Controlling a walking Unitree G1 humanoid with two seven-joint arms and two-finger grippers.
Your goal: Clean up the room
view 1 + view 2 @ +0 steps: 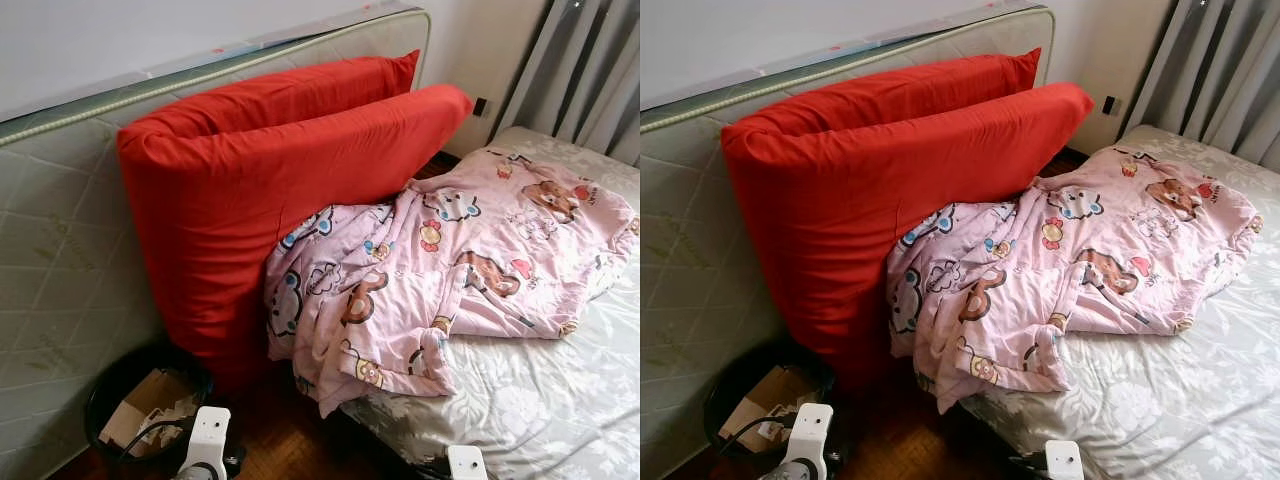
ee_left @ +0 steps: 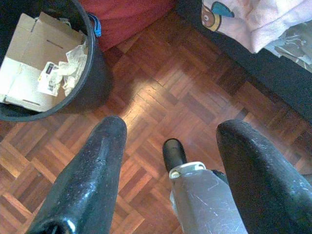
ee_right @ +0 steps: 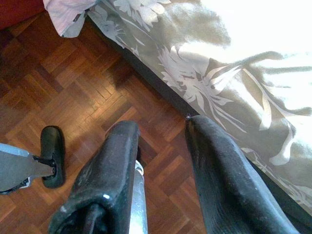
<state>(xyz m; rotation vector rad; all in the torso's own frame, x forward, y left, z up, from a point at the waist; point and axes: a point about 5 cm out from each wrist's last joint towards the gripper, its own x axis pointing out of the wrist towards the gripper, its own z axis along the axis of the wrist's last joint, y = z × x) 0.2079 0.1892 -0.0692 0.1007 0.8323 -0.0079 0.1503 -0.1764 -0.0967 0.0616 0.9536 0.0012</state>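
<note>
pink blanket lies crumpled on the bed against the red cushions, both grippers hanging spread and empty over the parquet, and a one-sided pull would probably drag it floorward.

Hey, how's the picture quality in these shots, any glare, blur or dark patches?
Head views: fairly clear but dark around the bin and floor, daylight from the curtains. Right wrist view: sun blows out the bedsheet to white; the right pincer is soft, close to the lens. Left wrist view: a bright patch on the parquet floor; the bin casts shadow.
</note>
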